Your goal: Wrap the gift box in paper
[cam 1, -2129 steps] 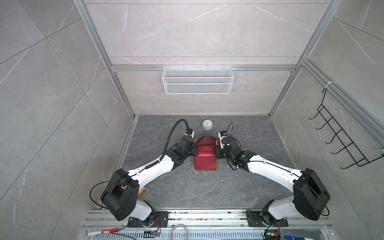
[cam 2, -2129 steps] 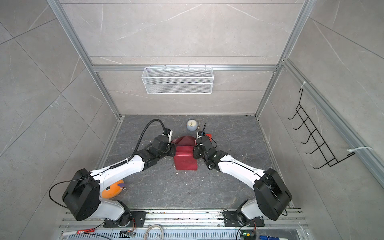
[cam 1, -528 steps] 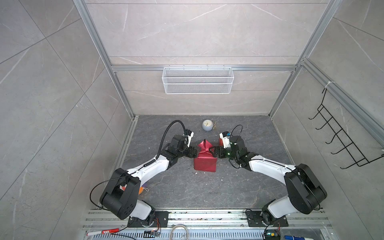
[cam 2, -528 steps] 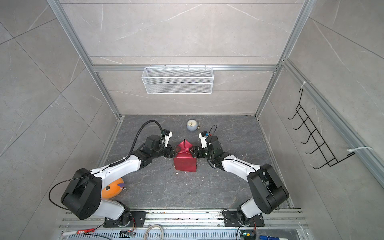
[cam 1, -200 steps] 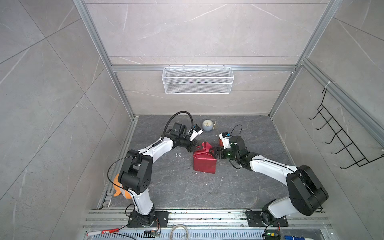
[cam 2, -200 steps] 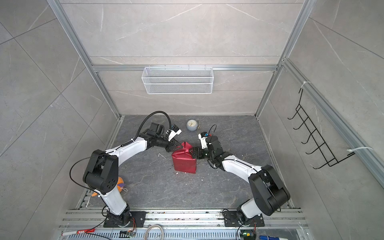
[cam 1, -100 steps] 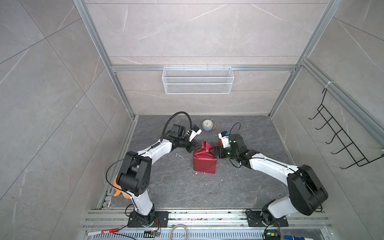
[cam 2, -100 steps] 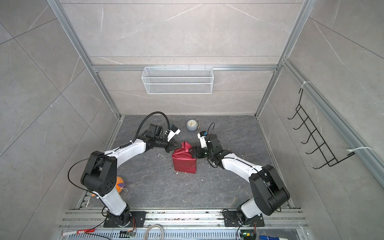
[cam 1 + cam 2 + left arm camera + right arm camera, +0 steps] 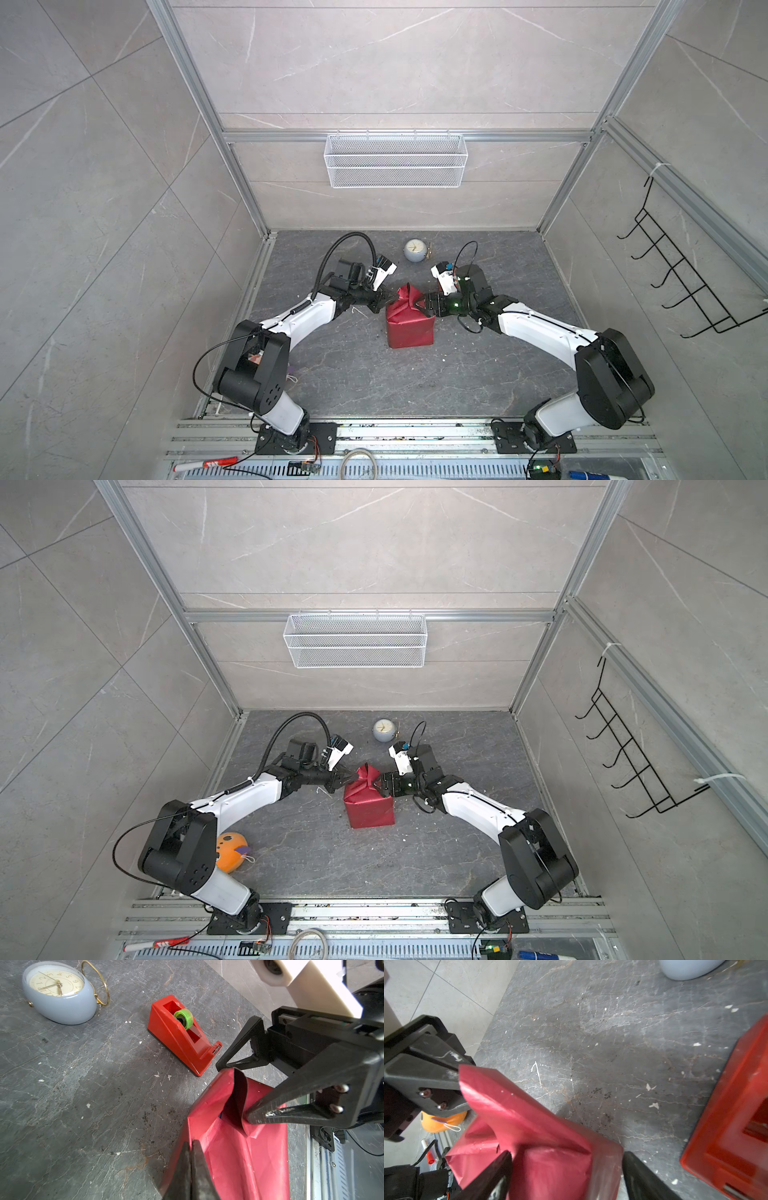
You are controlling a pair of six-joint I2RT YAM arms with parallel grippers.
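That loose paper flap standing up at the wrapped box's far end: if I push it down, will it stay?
Probably not by itself. The paper curls where the flap stands free, so it looks thin and floppy. Nearby folds look soft, not sharp, so it may spring back. It should bend with little force.

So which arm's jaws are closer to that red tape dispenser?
Right. The right jaws stand open around the paper, with the dispenser just beside them. The left jaws, shut, are at the paper's opposite side, farther off.
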